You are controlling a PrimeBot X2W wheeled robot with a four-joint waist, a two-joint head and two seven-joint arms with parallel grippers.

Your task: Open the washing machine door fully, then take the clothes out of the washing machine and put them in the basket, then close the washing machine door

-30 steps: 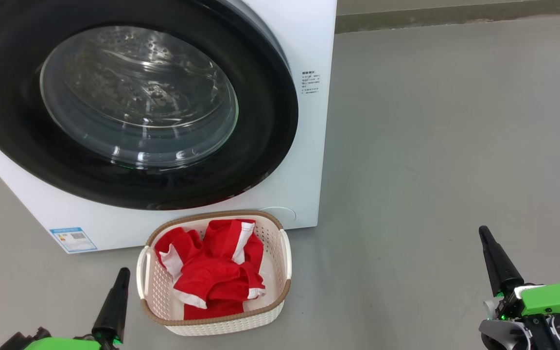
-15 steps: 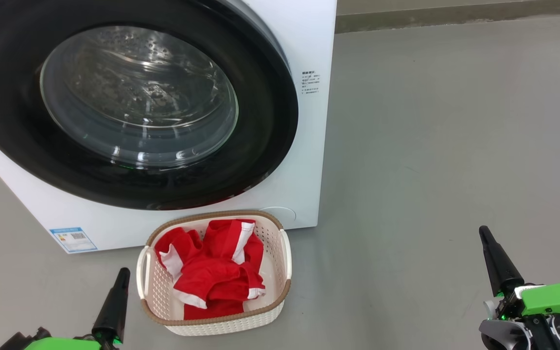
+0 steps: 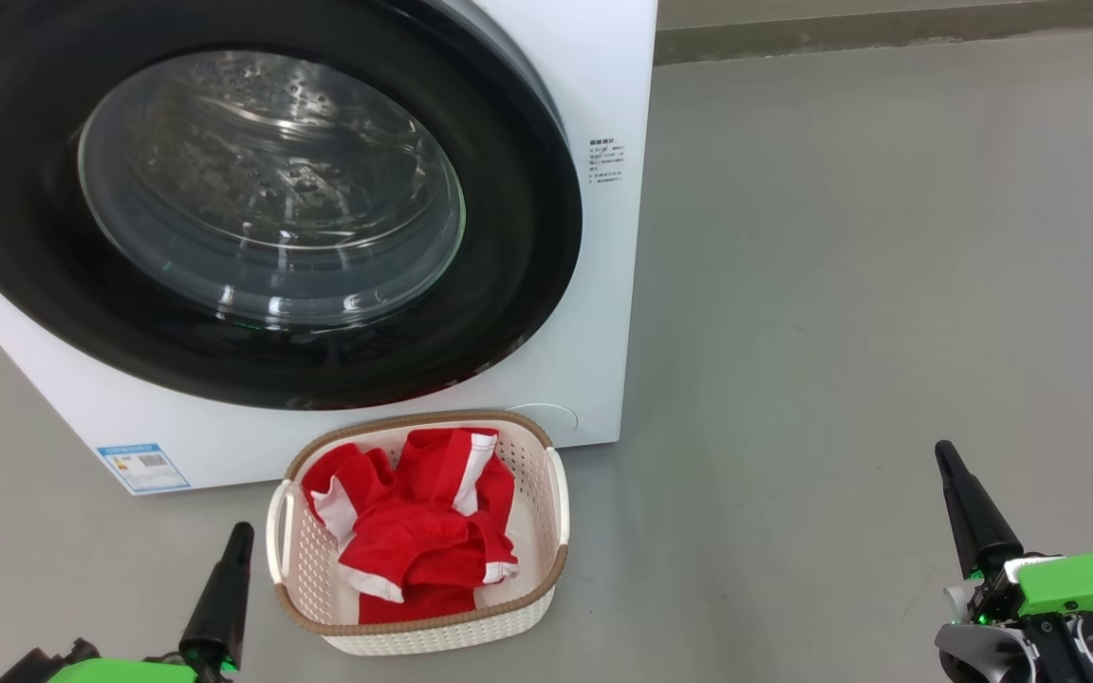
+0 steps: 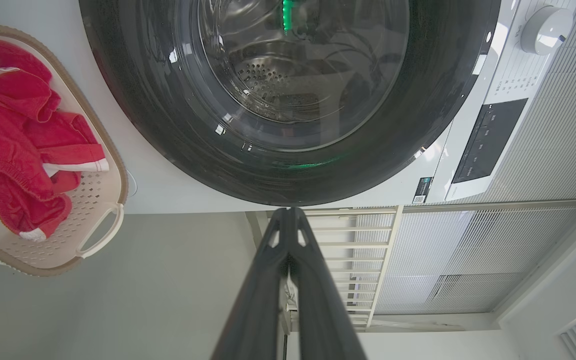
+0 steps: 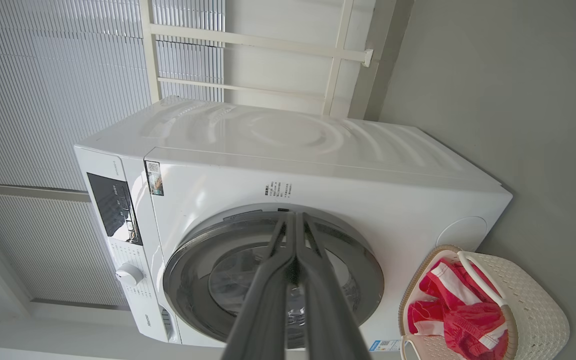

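Observation:
The white washing machine (image 3: 603, 237) fills the upper left of the head view, and its round black-rimmed glass door (image 3: 271, 190) lies flush against the front, closed. On the floor just before it stands the cream basket (image 3: 546, 579), holding the red clothes (image 3: 414, 541) with white trim. My left gripper (image 3: 241, 531) is shut and empty, just left of the basket. Far to the right my right gripper (image 3: 943, 453) is shut and empty over bare floor. The left wrist view has door (image 4: 293, 100), basket (image 4: 95, 240) and clothes (image 4: 13, 150); the right wrist view has machine (image 5: 293, 155) and basket (image 5: 538, 310).
Grey floor (image 3: 888, 285) stretches to the right of the machine up to a dark skirting strip (image 3: 888, 33). A cream railing (image 5: 338, 55) and ribbed white wall panels (image 5: 58, 75) stand behind the machine. A control knob (image 4: 545, 22) and dark panel (image 4: 488, 140) sit on the machine's front.

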